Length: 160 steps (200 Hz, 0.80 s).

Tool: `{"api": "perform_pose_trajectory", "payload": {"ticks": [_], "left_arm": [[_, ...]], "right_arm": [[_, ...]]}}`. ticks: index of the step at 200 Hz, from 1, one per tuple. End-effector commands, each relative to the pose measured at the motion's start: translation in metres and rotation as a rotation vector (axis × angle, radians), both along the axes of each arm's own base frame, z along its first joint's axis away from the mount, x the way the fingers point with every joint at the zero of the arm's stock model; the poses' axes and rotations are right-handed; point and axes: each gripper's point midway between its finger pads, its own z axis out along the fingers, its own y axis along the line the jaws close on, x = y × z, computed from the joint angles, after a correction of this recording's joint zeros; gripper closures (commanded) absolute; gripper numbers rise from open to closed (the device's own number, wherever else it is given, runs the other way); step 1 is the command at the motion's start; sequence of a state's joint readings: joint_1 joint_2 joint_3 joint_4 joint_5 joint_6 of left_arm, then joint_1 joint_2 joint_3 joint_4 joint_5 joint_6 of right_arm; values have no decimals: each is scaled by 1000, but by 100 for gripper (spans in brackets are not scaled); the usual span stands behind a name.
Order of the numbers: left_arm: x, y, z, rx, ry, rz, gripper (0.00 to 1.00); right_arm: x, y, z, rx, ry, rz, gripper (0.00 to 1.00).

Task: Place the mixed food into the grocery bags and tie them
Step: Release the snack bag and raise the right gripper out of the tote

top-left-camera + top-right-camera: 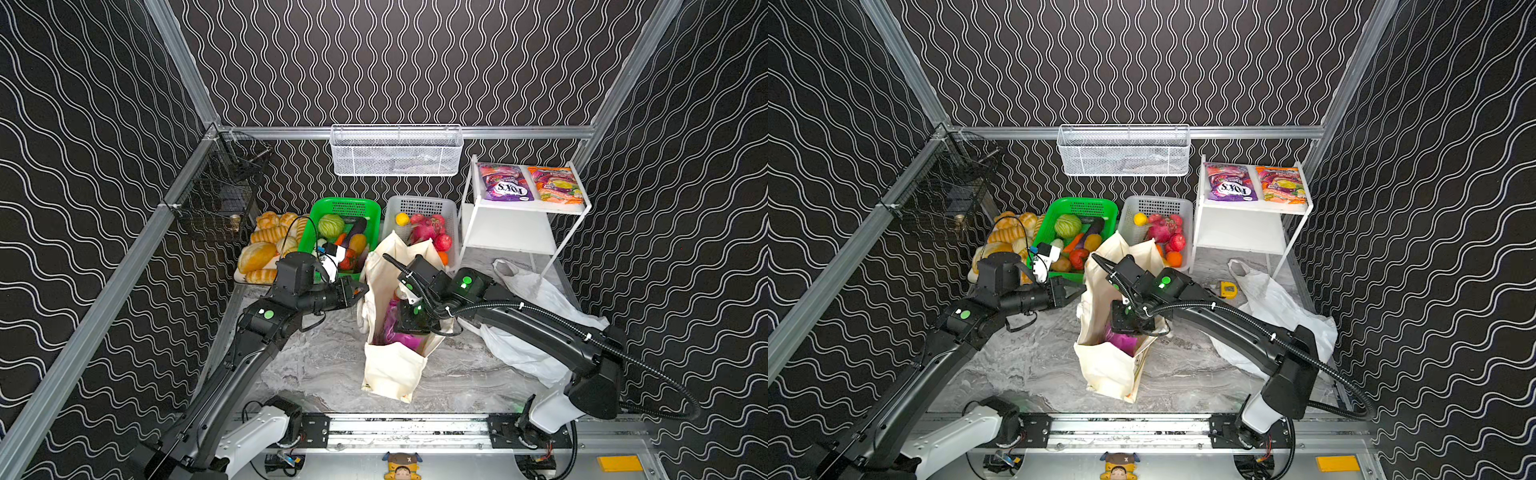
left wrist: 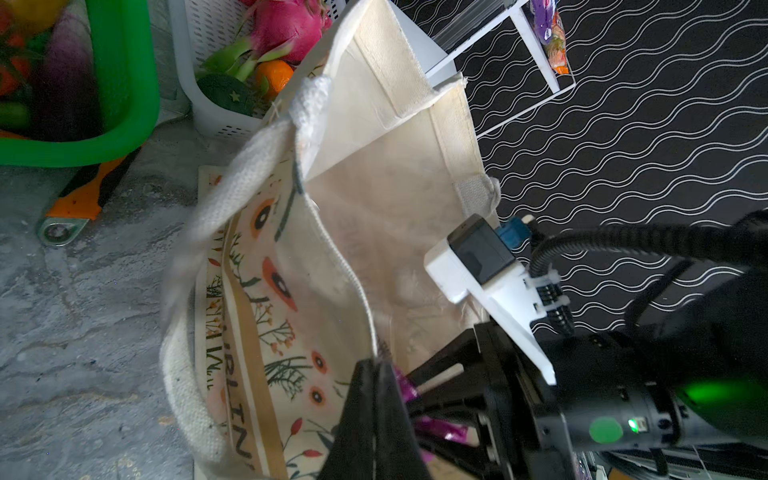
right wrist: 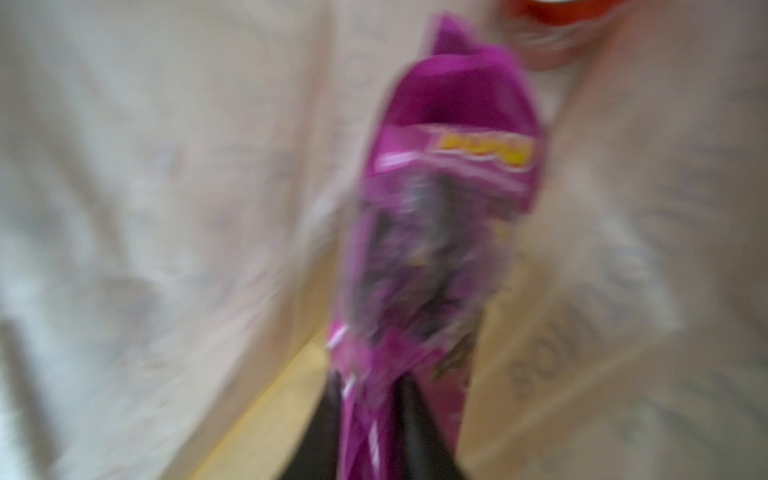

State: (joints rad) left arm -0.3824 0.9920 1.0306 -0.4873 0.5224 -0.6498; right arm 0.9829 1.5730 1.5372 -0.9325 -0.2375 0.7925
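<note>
Top views, tote: the tall cream canvas tote (image 1: 390,365) stands open mid-table, its back wall leaning on the white perforated plastic basket (image 1: 419,204) of fruit.
Top views, left gripper: the left gripper (image 1: 362,291) is at the tote's left rim, jaws pinched together on the cloth.
Top views, right gripper: the right gripper (image 1: 409,328) reaches down inside the tote. Its wrist covers much of the mouth, and a purple snack packet (image 1: 388,328) shows beneath it.
Top views, surroundings: a green plastic basket (image 1: 347,202) of toy vegetables sits just behind the left gripper. A thin white plastic carrier bag (image 1: 536,307) lies crumpled under the right arm. A white wire shelf (image 1: 519,232) stands in the far right corner.
Left wrist view, grip: black fingers (image 2: 365,415) are clenched on the tote's stitched rim, and a woven handle hangs across the flower-printed panel.
Left wrist view, obstruction: the right arm's wrist and white camera mount (image 2: 478,266) cover part of the mouth.
Right wrist view, packet: the purple packet stands between two dark fingers (image 3: 328,424), within the cream walls, and a red can (image 3: 557,8) lies beyond it.
Right wrist view, grip: the picture is badly smeared, so I cannot tell whether the fingers clamp the packet or stand loose.
</note>
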Motion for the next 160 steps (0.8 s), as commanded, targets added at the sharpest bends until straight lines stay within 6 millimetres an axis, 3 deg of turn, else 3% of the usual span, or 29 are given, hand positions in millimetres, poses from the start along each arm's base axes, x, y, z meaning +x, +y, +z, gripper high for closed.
{"api": "perform_pose_trajectory", "payload": {"ticks": [1, 19, 52, 79, 108, 121, 143, 160], "left_arm": [[6, 2, 9, 10, -44, 15, 100], [8, 5, 6, 29, -46, 30, 100], [9, 5, 5, 39, -42, 30, 100], [8, 7, 6, 49, -47, 35, 100], [6, 8, 6, 54, -49, 38, 100], [6, 8, 7, 53, -53, 34, 100], [6, 7, 9, 46, -61, 27, 100], [3, 7, 11, 47, -64, 15, 100]], "right_arm": [[-2, 18, 39, 167, -64, 63, 58], [14, -4, 50, 91, -185, 0, 50], [36, -36, 93, 96, -373, -129, 46], [58, -90, 114, 132, -456, -333, 42], [74, -135, 102, 120, -412, -439, 39], [78, -145, 93, 86, -403, -459, 37], [82, -140, 71, 65, -361, -399, 40], [84, -131, 50, 28, -321, -338, 52]]}}
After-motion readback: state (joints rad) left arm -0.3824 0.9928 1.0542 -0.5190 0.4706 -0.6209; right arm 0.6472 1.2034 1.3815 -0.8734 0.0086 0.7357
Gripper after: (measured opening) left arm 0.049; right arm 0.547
